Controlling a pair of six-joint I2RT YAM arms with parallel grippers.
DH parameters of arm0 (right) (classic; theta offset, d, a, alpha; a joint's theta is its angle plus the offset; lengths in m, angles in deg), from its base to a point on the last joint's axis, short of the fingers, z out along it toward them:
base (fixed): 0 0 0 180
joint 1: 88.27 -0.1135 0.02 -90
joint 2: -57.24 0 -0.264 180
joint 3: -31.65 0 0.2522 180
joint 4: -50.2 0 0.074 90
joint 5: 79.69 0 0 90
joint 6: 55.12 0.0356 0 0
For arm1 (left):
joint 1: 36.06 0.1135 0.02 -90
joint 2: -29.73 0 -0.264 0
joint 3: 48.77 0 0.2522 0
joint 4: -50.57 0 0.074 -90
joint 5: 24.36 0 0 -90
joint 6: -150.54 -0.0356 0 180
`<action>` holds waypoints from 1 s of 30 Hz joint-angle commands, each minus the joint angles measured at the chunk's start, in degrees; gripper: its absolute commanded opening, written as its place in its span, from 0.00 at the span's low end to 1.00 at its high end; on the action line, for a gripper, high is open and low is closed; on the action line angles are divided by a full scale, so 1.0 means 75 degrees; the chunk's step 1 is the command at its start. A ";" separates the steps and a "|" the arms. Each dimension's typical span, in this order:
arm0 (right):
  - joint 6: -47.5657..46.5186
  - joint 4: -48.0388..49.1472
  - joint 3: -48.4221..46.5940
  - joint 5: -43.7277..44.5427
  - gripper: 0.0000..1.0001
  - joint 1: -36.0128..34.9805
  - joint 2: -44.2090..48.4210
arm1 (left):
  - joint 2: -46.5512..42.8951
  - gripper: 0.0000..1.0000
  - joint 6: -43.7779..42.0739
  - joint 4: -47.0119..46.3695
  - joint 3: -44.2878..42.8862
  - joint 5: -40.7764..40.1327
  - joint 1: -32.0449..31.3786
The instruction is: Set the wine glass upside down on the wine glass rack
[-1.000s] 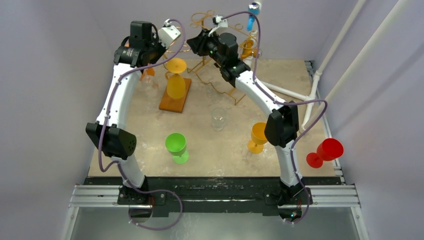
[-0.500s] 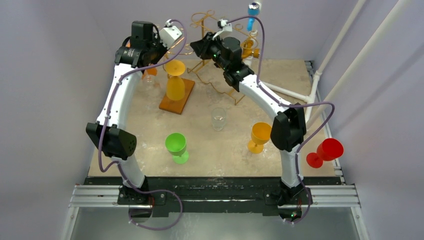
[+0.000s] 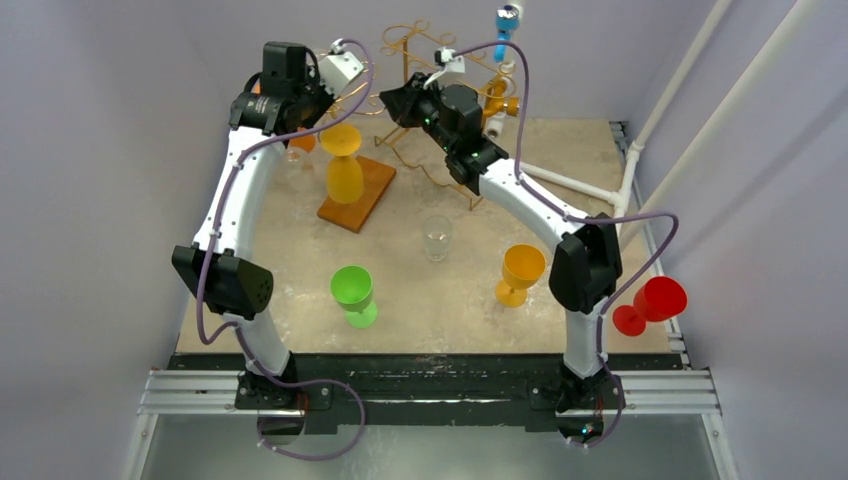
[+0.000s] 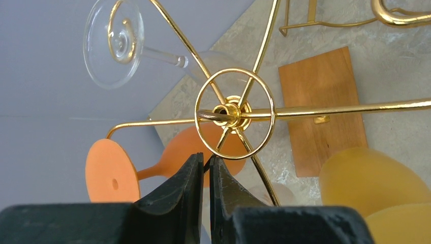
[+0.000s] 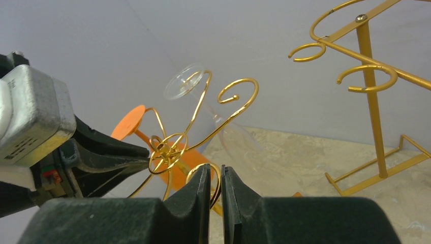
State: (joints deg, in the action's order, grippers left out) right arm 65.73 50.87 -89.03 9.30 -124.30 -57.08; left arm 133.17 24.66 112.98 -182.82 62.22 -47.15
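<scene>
The gold wire rack on a wooden base (image 3: 375, 180) carries an upside-down yellow glass (image 3: 343, 170), an orange glass (image 4: 112, 170) and a clear glass (image 4: 114, 43). My left gripper (image 3: 311, 107) is at the rack's top hub (image 4: 227, 112), shut on a thin spoke (image 4: 206, 158). From the other side, my right gripper (image 3: 388, 100) is shut on a gold loop (image 5: 214, 175) of the same rack. Neither holds a glass. Green (image 3: 352, 293), yellow (image 3: 520, 270) and small clear (image 3: 436, 238) glasses stand upright on the table.
A second gold rack (image 3: 440, 150) stands at the back right, also seen in the right wrist view (image 5: 368, 101). A red glass (image 3: 650, 302) sits near the table's right edge. White pipes (image 3: 640, 150) run along the right wall.
My right arm has moved a little and its jaws have closed onto the rack's loop. The wooden base and the hanging yellow glass have turned a little. My left gripper has stayed put.
</scene>
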 commanded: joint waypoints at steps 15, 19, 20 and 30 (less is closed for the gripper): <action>0.0269 0.0063 0.2331 0.0006 0.11 -0.0892 0.1496 | 0.0136 0.01 -0.0067 -0.0711 -0.0318 -0.0316 0.0084; 0.0347 0.0017 0.2390 -0.0002 0.11 -0.1023 0.1566 | 0.0164 0.01 -0.0015 -0.0779 -0.0320 -0.0253 0.0084; 0.0368 0.0010 0.2393 -0.0015 0.11 -0.1069 0.1585 | 0.0175 0.01 -0.0010 -0.0798 -0.0316 -0.0248 0.0084; 0.0520 0.0010 0.2795 0.0012 0.11 -0.1353 0.1755 | 0.0269 0.00 0.0061 -0.0852 -0.0354 -0.0122 0.0076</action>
State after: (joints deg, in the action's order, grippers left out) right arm 68.73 55.99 -70.97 12.12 -132.84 -44.12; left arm 135.00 24.46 108.80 -183.30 61.10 -46.91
